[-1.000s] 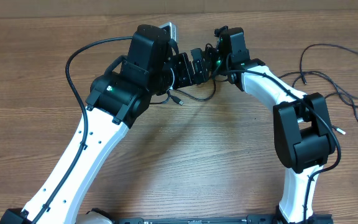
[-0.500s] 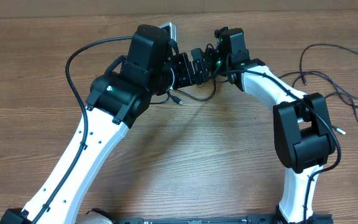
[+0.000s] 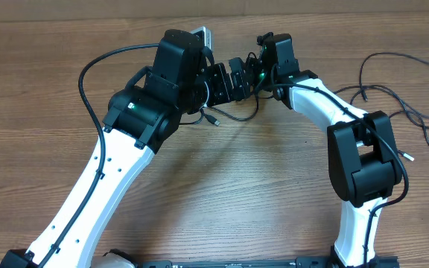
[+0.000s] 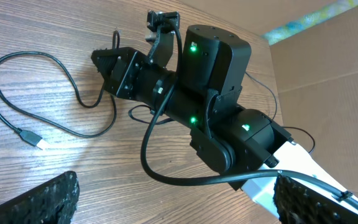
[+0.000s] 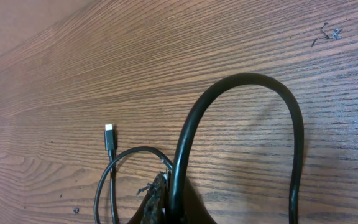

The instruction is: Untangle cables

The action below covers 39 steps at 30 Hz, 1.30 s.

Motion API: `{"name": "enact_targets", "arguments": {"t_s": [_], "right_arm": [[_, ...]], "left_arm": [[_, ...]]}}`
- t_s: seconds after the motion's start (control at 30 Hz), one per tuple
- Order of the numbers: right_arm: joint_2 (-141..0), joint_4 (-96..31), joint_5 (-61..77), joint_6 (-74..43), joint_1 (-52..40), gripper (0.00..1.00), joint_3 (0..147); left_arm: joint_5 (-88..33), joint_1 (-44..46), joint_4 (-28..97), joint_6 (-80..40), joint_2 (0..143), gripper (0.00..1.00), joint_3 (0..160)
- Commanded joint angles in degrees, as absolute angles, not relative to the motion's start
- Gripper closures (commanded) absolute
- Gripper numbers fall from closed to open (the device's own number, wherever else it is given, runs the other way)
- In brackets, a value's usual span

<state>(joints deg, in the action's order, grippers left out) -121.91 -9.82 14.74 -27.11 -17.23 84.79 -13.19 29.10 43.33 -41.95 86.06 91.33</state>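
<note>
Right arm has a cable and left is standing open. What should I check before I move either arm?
1. Right gripper shut on the held cable: ok.
2. Left gripper open and empty: ok.
3. USB plug lying free on the table: ok.
4. Held cable free of knots along its run: cannot tell.
5. Loose cables at the right edge separated: not ok, they cross one another.

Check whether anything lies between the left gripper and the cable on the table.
Nothing visible lies between the left gripper and the cable loop ending in the silver plug. The right gripper, shut on that cable, hangs beside it.
</note>
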Motion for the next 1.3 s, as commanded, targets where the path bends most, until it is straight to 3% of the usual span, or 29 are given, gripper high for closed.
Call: {"name": "enact_targets", "arguments": {"t_s": [0.0, 0.77, 1.07, 1.27], "right_arm": [[-122.93, -9.74, 13.96, -27.03, -17.21, 0.96, 85.84], [-120.53, -1.21, 13.98, -27.03, -15.49, 0.96, 86.02], [-111.31, 14.61, 13.41, -27.05, -8.08, 0.96, 86.02], [-110.83, 25.06, 4.97, -28.88, -3.38, 0.96, 86.02]], "left_arm": [[-12.64, 28.88, 43.31, -41.1, 86.56, 0.0, 91.48], [-12.64, 28.88, 43.31, -41.1, 86.56, 0.0, 91.48], [-12.64, 28.88, 43.31, -41.1, 86.56, 0.0, 91.48], [-12.64, 28.88, 43.31, -41.1, 86.56, 0.0, 91.48]]}}
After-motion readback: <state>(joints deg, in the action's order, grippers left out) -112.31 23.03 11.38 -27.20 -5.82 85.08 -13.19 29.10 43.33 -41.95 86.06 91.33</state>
